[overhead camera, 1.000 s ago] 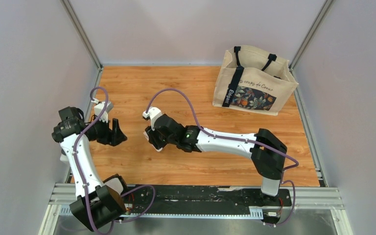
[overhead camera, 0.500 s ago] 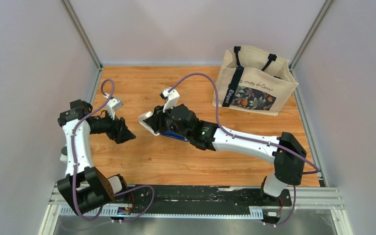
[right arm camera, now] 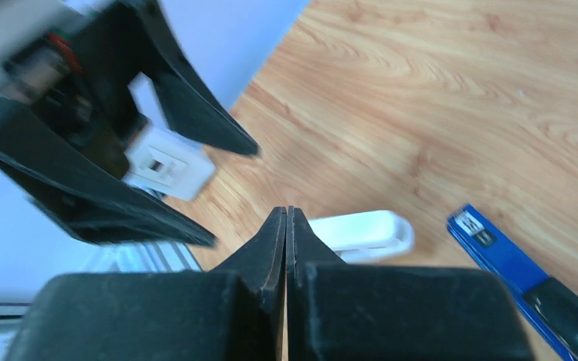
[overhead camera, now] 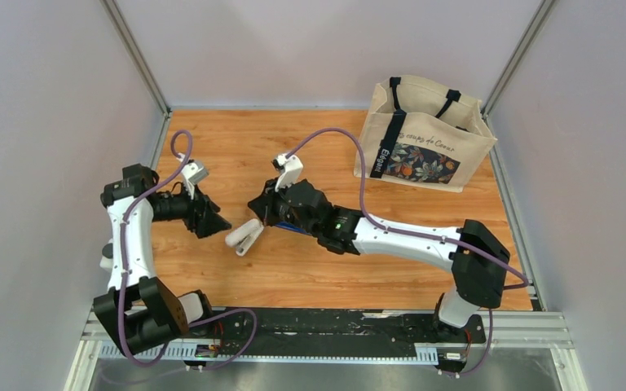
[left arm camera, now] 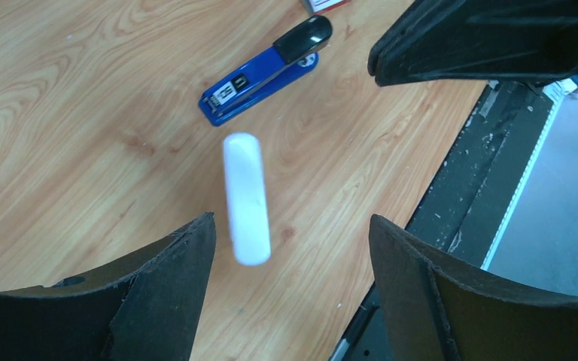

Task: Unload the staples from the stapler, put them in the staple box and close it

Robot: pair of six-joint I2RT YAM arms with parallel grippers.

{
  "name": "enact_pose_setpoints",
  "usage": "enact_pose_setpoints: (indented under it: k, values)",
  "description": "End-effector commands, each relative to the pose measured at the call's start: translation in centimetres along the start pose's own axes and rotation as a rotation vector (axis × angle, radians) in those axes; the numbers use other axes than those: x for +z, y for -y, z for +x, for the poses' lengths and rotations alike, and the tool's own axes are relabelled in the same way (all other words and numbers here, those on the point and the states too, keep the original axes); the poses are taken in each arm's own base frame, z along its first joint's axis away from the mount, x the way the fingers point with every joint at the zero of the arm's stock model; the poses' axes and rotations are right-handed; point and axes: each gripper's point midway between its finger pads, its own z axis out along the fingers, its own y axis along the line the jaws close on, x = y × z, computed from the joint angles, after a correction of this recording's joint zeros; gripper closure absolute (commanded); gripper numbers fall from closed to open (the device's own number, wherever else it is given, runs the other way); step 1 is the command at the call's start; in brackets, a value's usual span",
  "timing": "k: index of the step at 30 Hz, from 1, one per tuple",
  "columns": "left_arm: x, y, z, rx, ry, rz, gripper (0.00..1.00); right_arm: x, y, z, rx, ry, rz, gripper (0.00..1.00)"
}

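The dark-blue stapler (left arm camera: 263, 75) with a black rear end lies flat on the wooden table; in the top view only a blue sliver (overhead camera: 291, 229) shows under my right arm. It also shows in the right wrist view (right arm camera: 515, 274). A white stapler (overhead camera: 244, 236) is in the air between the two grippers, seen too in the wrist views (left arm camera: 246, 199) (right arm camera: 361, 229). My right gripper (overhead camera: 262, 208) is shut and empty, hovering well above and beside the blue stapler, fingertips (right arm camera: 286, 214) pressed together. My left gripper (overhead camera: 212, 221) is open and empty, left of the white stapler (left arm camera: 292, 219).
A beige tote bag (overhead camera: 424, 134) with a floral print stands at the back right. A black rail (overhead camera: 334, 326) runs along the table's near edge. Grey walls close in the left, back and right sides. A small red-and-white item (left arm camera: 323, 4) peeks in beyond the blue stapler.
The white stapler was up at my right gripper half a second ago; it now is in the air below and left of it. My left gripper has moved slightly right.
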Motion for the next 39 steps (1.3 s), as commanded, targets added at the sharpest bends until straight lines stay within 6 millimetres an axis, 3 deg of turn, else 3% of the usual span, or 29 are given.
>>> enact_pose_setpoints:
  k: [1,2,5,10,11,12,14,15,16,17,19,25,33,37,38,39]
  values:
    - [-1.1,2.1,0.6,-0.114,-0.001,-0.009,0.19,-0.7,4.0,5.3,-0.040,-0.116,0.107,1.00]
    - [-1.1,1.6,0.5,-0.100,0.000,-0.032,0.19,-1.1,5.4,6.8,-0.052,-0.146,0.135,1.00]
    - [-1.2,1.6,0.6,-0.076,-0.002,-0.053,0.20,-1.8,7.0,8.5,-0.075,-0.189,0.175,1.00]
    - [-1.4,1.3,0.7,-0.072,0.000,-0.090,0.20,-1.9,8.1,10.1,-0.121,-0.275,0.229,1.00]
    - [-1.4,1.0,0.6,-0.068,0.005,-0.099,0.20,-1.9,8.4,11.3,-0.130,-0.321,0.247,0.92]
    - [-1.5,0.9,0.4,-0.083,0.006,-0.106,0.21,-1.2,7.5,10.5,-0.122,-0.313,0.240,0.79]
    - [-1.8,0.3,0.2,-0.124,0.014,-0.115,0.20,-1.2,6.7,11.1,-0.128,-0.358,0.265,0.47]
    - [-2.1,0.2,-0.4,-0.120,0.026,-0.114,0.20,-0.8,6.7,12.0,-0.135,-0.384,0.280,0.41]
    - [-2.4,-0.2,-0.4,-0.141,0.033,-0.116,0.20,-0.1,4.7,11.0,-0.134,-0.365,0.253,0.34]
    - [-2.6,0.1,-0.5,-0.164,0.036,-0.106,0.20,-0.3,4.9,11.7,-0.141,-0.403,0.279,0.27]
    - [-3.2,0.1,-0.9,-0.181,0.053,-0.100,0.21,0.4,4.4,12.4,-0.103,-0.438,0.299,0.26]
    - [-4.1,0.4,-0.6,-0.153,0.039,-0.105,0.21,-0.8,4.6,15.6,-0.003,-0.513,0.266,0.27]
    - [-3.6,0.9,1.8,-0.094,-0.032,-0.115,0.23,-1.5,6.7,19.0,0.019,-0.565,0.298,0.30]
    - [-1.9,1.4,4.2,0.026,-0.173,-0.091,0.23,-2.3,7.3,19.3,0.017,-0.562,0.299,0.31]
    - [-1.6,1.3,5.7,0.009,-0.233,-0.101,0.23,-2.5,6.4,17.8,0.027,-0.518,0.267,0.31]
    - [-0.8,1.7,6.1,0.052,-0.268,-0.073,0.23,-2.9,6.7,17.5,0.028,-0.506,0.266,0.31]
